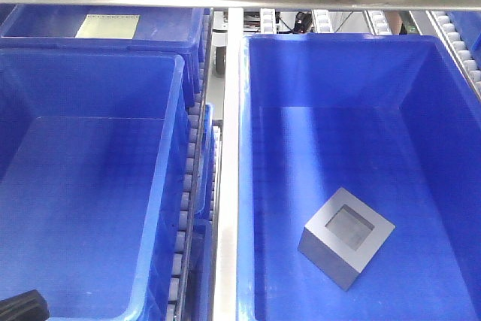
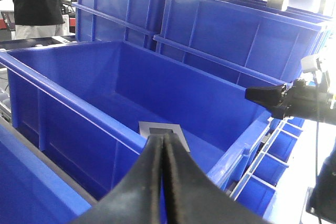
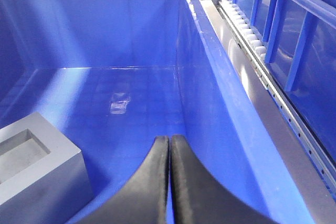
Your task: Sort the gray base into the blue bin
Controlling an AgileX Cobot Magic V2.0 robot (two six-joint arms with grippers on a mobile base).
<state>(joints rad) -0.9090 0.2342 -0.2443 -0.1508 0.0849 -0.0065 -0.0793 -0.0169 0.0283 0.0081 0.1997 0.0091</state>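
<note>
Gray base (image 1: 346,237) on the smooth floor of the right-hand blue bin (image 1: 255,148), toward its near side, turned at an angle to the walls, square recess facing up. Nothing touches it. Front view: a second blue crate (image 1: 169,186) to the left, a metal rail (image 1: 228,186) and roller track between the two. A third crate behind the left one carries a pale label (image 1: 107,25).

Right claw (image 3: 169,145) pinched closed, fingers pressed together, holding nothing, at about rim height at the blue bin's near end; gray base just beside it, to its left in the right wrist view.

Left claw (image 2: 163,145) likewise closed and empty, above a crate rim. A dark arm part (image 2: 278,98) shows at the right edge. More blue crates stacked behind.
</note>
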